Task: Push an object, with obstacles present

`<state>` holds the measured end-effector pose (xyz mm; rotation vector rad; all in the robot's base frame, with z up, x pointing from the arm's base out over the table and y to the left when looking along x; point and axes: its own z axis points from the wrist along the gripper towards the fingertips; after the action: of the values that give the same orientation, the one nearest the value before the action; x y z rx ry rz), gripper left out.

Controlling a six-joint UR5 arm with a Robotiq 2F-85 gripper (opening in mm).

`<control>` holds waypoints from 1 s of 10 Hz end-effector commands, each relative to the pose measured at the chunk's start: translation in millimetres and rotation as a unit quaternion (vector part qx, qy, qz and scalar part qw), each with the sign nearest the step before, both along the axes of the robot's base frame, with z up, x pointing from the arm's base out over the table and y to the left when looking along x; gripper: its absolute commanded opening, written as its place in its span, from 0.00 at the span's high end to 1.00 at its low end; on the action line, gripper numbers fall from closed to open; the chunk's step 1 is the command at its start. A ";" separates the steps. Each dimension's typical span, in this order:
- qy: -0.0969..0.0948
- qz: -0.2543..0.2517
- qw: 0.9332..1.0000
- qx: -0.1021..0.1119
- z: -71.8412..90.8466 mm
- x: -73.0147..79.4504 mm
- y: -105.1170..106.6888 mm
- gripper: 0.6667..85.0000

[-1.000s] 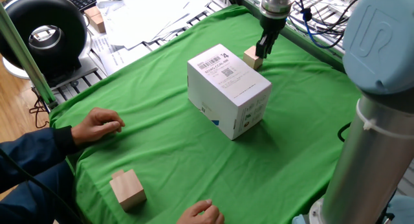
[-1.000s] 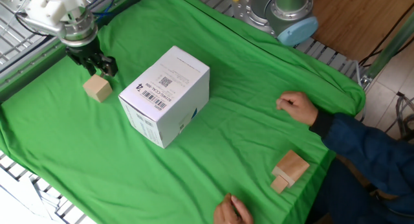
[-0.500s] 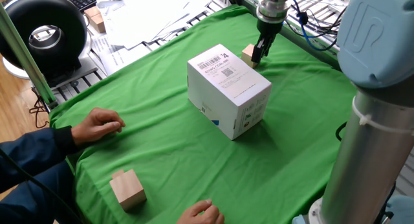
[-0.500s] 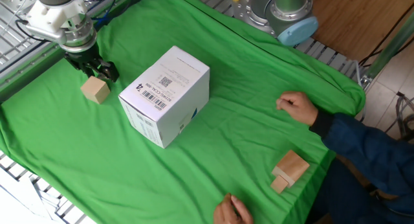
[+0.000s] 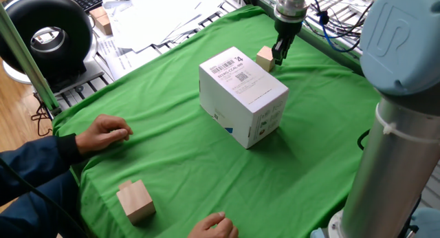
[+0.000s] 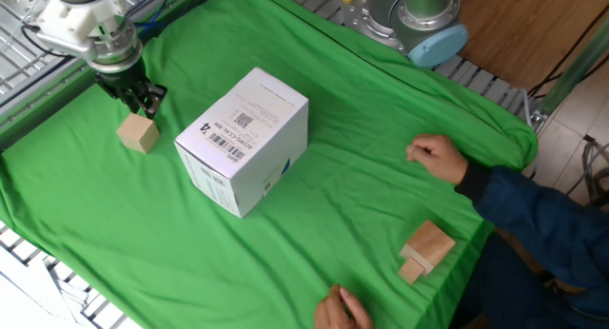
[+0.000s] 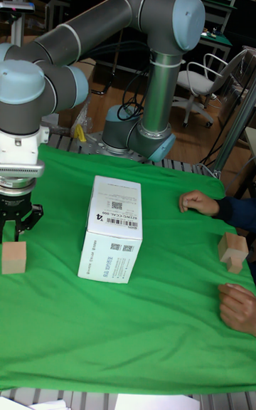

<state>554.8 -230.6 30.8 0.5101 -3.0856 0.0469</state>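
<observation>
The tool point(image 6: 143, 98) stands low over the far-left part of the desk point(image 6: 381, 177), which carries a green cloth. In the other fixed view its two fingers point down with only a narrow gap showing between them; they hold nothing. The jaws are not fully closed.

The small wooden cube point(image 6: 139, 134) lies on the cloth just beside the fingertips. In the other fixed view the cube sits directly below and slightly left of the tool, touching it or nearly so; contact cannot be confirmed. In the tall fixed view the cube point(image 7: 13, 257) sits below the tool point(image 7: 17, 228). In one fixed view the cube point(image 5: 265, 58) lies to the left of the tool point(image 5: 278, 57).

The white cardboard box point(image 6: 245, 139), marked with barcode labels and a printed "4", stands to the right of the cube in the other fixed view, near it but apart. The cube therefore lies on the side of the tool away from the arm base, with the box flanking the line of travel.

Judgement: the coming push depends on keeping the cube ahead of the fingertips and off the box face. A cube this small is likely to rotate or slip sideways if contact is off-centre.

A person's hand point(image 6: 438, 159) and a larger wooden block point(image 6: 425, 249) rest at the opposite end of the desk, well apart from the tool.
</observation>
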 end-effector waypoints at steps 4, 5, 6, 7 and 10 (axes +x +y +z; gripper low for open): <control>-0.007 0.013 1.000 0.004 -7.2 17.9 3.3 0.59; -0.007 0.012 1.000 0.006 -10.6 20.9 11.8 0.58; -0.008 0.006 1.000 0.006 -13.1 23.6 19.7 0.58; -0.006 0.004 1.000 0.005 -12.5 26.9 26.1 0.58; -0.004 0.009 1.000 0.002 -8.3 40.6 38.3 0.59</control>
<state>583.0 -206.2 20.3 0.5387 -3.0856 0.0534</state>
